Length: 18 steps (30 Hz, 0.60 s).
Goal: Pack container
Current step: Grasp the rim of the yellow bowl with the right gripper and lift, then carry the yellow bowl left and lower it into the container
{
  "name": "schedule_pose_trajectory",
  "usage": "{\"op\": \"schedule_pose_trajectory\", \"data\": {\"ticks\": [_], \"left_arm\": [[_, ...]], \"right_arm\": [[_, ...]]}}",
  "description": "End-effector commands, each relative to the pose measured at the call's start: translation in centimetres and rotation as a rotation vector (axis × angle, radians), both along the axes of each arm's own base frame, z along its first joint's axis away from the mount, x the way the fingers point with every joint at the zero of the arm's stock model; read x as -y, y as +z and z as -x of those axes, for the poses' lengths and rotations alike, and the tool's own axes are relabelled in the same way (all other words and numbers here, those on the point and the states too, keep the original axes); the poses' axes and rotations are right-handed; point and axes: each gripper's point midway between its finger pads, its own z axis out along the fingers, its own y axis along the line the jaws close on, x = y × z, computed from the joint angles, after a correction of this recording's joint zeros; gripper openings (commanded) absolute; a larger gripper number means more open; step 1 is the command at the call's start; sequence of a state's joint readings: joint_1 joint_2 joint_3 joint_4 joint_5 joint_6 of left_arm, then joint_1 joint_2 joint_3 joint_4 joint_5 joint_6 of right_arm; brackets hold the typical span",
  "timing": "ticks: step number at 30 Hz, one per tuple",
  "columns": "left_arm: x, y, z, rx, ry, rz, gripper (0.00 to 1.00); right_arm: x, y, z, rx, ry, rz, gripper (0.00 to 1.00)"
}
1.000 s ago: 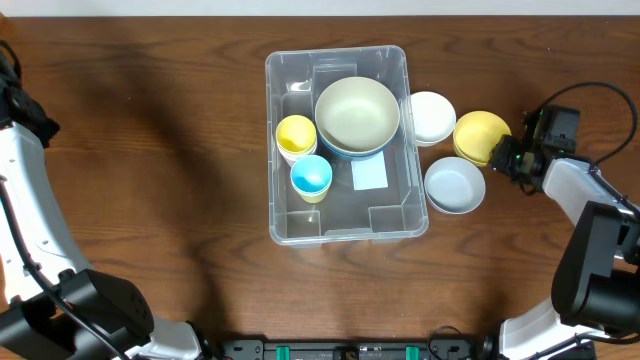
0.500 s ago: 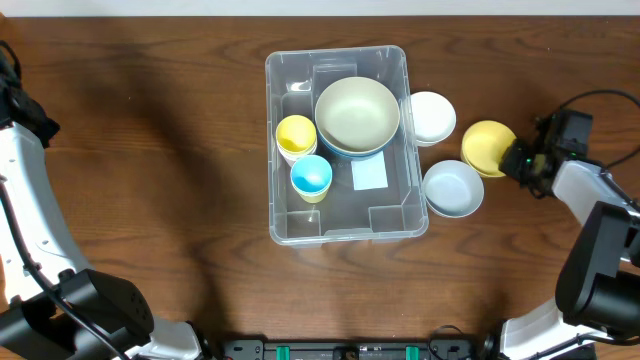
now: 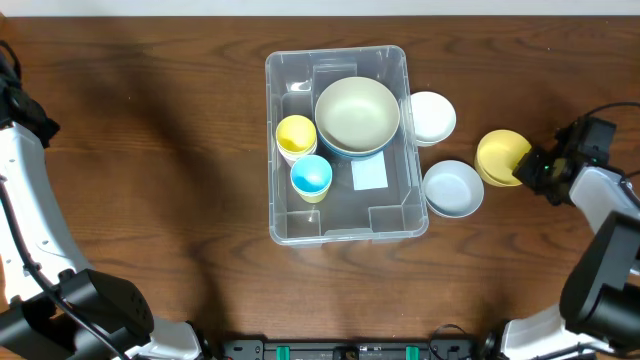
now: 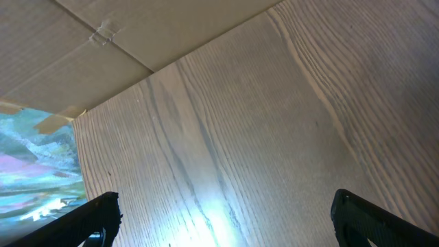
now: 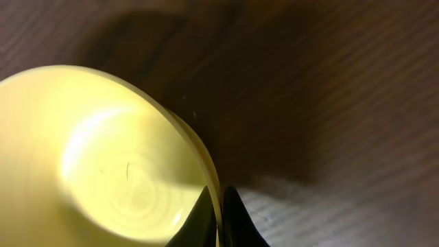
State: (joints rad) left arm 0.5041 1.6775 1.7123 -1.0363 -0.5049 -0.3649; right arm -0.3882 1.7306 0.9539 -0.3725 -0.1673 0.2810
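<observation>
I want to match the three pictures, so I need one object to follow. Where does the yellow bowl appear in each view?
Overhead: the yellow bowl is near the right edge.
Left wrist: not in it.
Right wrist: the bowl fills the left half.
Shared landmark: the right gripper, seen at the bottom of its own view, pinching the bowl's rim.

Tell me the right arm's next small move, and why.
Probably slide the yellow bowl a little further right, away from the container, and let go of it. The right gripper has its fingers pinched on the bowl's rim, and the bowl is outside the container to its right.
</observation>
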Motion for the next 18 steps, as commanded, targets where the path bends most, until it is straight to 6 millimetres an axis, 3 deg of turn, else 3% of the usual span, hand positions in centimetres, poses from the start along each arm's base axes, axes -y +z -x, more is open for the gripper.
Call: {"op": "schedule_pose_trajectory", "data": {"ticks": [1,11,18], "left_arm": [[-0.4,0.0,0.2,-0.017,0.008,-0.013,0.98],[-0.4,0.0,0.2,-0.017,0.008,-0.013,0.98],[-0.4,0.0,0.2,-0.017,0.008,-0.013,0.98]], "right_arm": [[0.3,3.9,-0.3,0.09,-0.006,0.035,0.01],[-1.1,12.6,1.8,0.246,0.028,0.103,0.01],[-6.1,19.1,3.7,0.423,0.19,0.09,0.01]]}}
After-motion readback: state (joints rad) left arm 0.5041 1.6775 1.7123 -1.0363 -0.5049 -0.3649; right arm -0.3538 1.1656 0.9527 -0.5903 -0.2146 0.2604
